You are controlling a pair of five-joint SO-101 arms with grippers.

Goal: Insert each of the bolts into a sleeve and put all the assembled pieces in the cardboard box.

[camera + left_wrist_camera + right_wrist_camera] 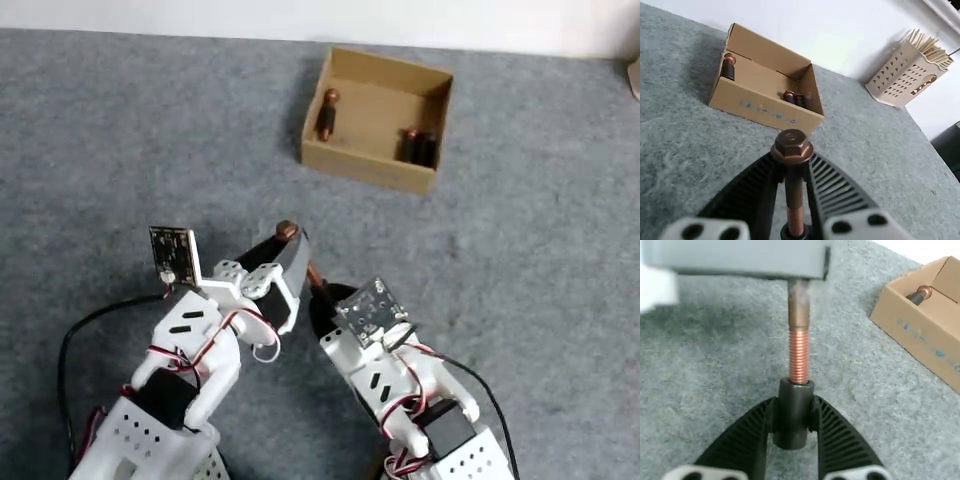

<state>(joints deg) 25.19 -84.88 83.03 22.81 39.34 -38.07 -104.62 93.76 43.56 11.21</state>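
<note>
Insertion step: left gripper [793, 162] is clenching the bolt [792, 146], right gripper [793, 407] is grasping the sleeve [790, 435], mating above the middle of the table; next is calling for a straight push, then the cardboard box [365, 168].

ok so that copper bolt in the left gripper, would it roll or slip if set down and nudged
The bolt looks like solid metal, so it is probably stiff and heavy for its size. Its round shaft could roll, though the hex head and the grey carpet would likely stop it quickly. The ribbed left gripper probably holds it without slipping.
</note>
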